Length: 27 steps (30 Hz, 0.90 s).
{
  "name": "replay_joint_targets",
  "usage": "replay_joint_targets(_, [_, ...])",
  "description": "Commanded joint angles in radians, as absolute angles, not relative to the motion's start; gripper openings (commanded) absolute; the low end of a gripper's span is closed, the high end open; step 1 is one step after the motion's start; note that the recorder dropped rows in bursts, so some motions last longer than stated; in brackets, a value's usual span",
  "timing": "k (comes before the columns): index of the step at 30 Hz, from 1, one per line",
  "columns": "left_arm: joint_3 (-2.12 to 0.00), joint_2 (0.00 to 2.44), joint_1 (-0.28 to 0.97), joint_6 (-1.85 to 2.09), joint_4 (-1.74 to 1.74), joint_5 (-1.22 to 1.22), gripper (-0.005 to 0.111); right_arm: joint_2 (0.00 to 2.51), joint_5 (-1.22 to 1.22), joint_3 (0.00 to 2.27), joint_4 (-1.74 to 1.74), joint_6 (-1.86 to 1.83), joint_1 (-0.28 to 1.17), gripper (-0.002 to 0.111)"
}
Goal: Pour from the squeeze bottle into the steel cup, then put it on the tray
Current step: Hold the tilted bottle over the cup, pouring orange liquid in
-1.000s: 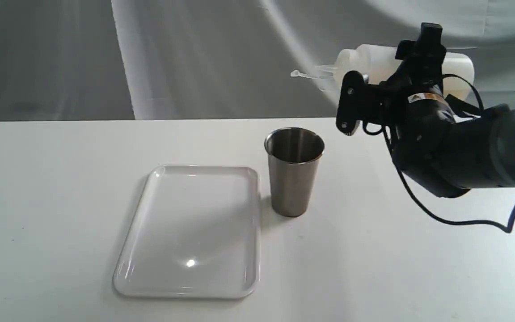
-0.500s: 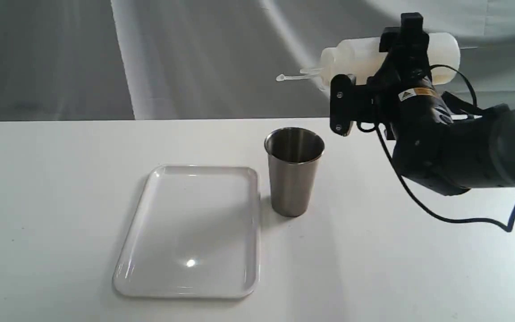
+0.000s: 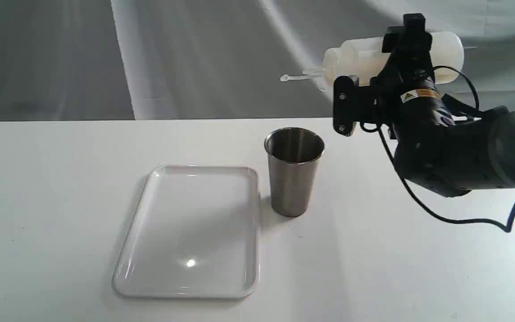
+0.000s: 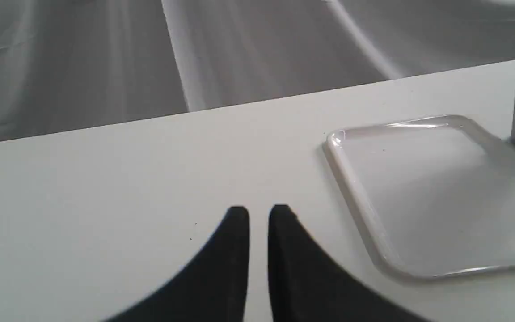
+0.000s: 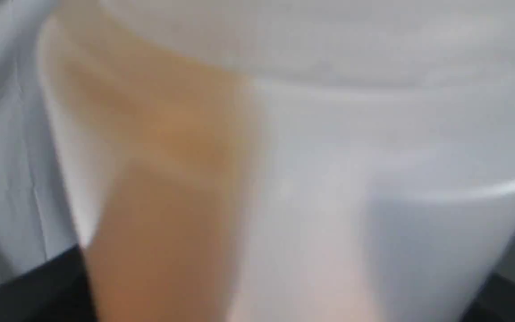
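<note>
Worktop point(image 3: 38, 201) is plain white, with a grey draped backdrop point(image 3: 195, 53) behind its far edge. The tray point(image 3: 186, 293) lies flat at centre, with open worktop left of it and towards the near edge. The right end effector point(image 3: 407, 49) is clamped around the squeeze bottle point(image 3: 356, 60), held roughly horizontal up high, nozzle towards the steel cup point(image 3: 293, 179) side. The cup stands upright on the worktop just beside the tray's far right corner. Right wrist view is blurred; the amber patch is probably liquid. A cable point(image 3: 463, 221) loops under the right arm. The left end effector point(image 4: 259, 214) sits low near the tray, fingers nearly together, gripping nothing.
</note>
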<state>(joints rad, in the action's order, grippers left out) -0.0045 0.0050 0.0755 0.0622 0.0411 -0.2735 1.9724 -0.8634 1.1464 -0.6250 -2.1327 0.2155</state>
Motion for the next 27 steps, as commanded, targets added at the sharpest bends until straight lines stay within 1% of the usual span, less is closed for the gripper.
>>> replay_joint_targets(1, [0.0, 0.0, 0.081, 0.061, 0.041, -0.266, 0.008, 1.962, -0.907, 1.154, -0.615, -2.143, 0.208, 0.003])
replay_joint_targets(22, [0.0, 0.0, 0.081, 0.061, 0.041, -0.266, 0.008, 1.962, -0.909, 1.154, -0.62, -2.143, 0.207, 0.003])
replay_joint_targets(27, [0.0, 0.0, 0.081, 0.061, 0.041, -0.266, 0.008, 1.962, -0.909, 1.154, -0.533, -2.145, 0.207, 0.003])
